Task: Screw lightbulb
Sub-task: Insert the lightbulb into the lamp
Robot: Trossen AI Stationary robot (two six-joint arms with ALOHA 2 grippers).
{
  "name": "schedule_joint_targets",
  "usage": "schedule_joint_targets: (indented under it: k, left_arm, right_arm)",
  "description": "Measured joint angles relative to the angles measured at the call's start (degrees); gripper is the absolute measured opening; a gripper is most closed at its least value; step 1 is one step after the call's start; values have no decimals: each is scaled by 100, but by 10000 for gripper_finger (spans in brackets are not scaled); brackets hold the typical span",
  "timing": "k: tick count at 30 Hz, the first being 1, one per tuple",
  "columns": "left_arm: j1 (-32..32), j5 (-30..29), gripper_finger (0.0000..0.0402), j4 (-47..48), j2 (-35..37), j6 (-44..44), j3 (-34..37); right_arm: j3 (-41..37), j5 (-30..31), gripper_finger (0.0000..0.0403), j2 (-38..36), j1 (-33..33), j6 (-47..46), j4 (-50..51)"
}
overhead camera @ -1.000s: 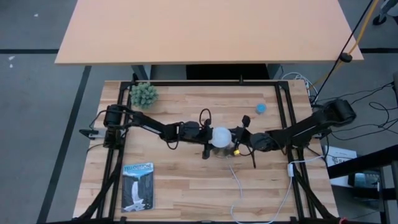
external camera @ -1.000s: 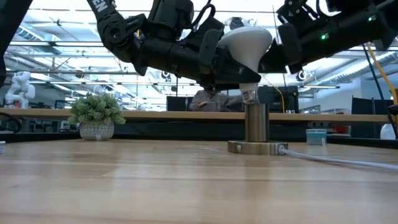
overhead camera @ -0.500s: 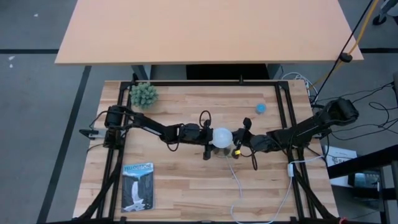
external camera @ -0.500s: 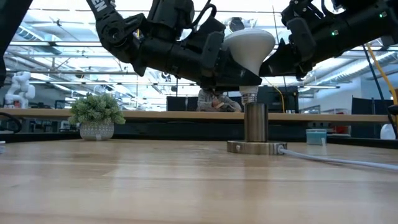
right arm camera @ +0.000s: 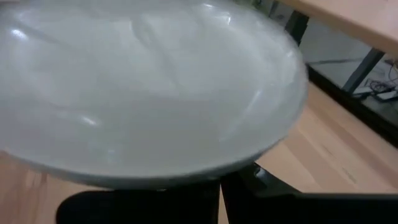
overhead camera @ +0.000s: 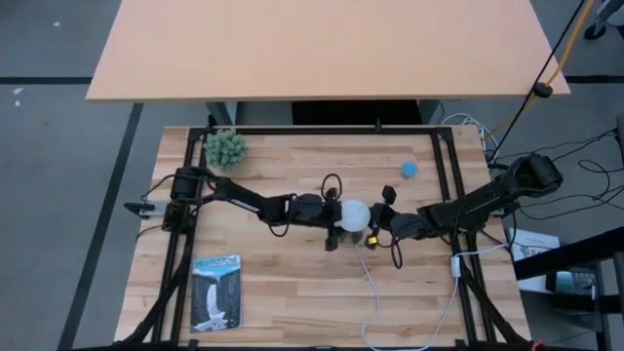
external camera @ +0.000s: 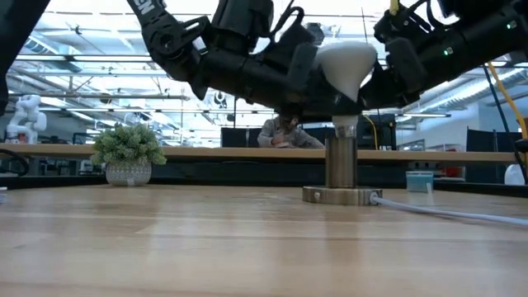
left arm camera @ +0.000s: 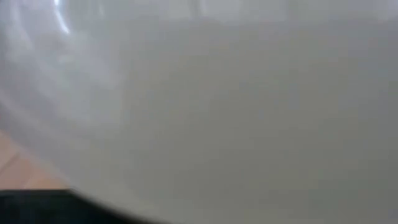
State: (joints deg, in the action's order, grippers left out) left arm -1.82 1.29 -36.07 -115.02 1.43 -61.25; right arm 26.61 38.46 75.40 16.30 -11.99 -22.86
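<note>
The white lightbulb (overhead camera: 354, 214) stands dome up (external camera: 346, 59) over the silvery socket post (external camera: 340, 165). The post's round base (external camera: 340, 195) rests on the wooden table, and a white cord (overhead camera: 370, 292) runs from it toward the near edge. My left gripper (overhead camera: 336, 222) reaches in from the left and is shut on the bulb, which fills the left wrist view (left arm camera: 217, 112). My right gripper (overhead camera: 380, 224) is close against the bulb's right side at dome height. The dome fills most of the right wrist view (right arm camera: 143, 87). My left gripper holds the bulb by its cone-shaped body just under the dome (external camera: 323, 89), coming in level from the table's left. The bulb is nearly upright, its dome leaning a little to the right. Its screw end (external camera: 344, 128) meets the top of the socket post.
A small potted plant (overhead camera: 225, 148) stands at the far left of the table. A blue round cap (overhead camera: 409, 169) lies at the far right. A booklet (overhead camera: 215, 291) lies near the front left. A person sits in the room beyond the table (external camera: 285, 132).
My left gripper has carried the bulb toward the table's right. The screw end, which hung left of and above the socket post, now stands in line with the post at its top. My right gripper has drawn back a little toward the right.
</note>
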Motion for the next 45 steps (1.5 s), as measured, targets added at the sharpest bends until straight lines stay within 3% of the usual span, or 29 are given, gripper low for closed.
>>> schedule_joint_targets:
  k: [41, 45]
  left_arm:
    - [-62, -69, 168, 430, 98, -417, 2]
    - [-62, -68, 183, 519, 89, -393, 15]
  right_arm:
    - [22, -272, 0, -9, -12, -411, 354]
    - [22, -367, 0, -9, -12, -383, 359]
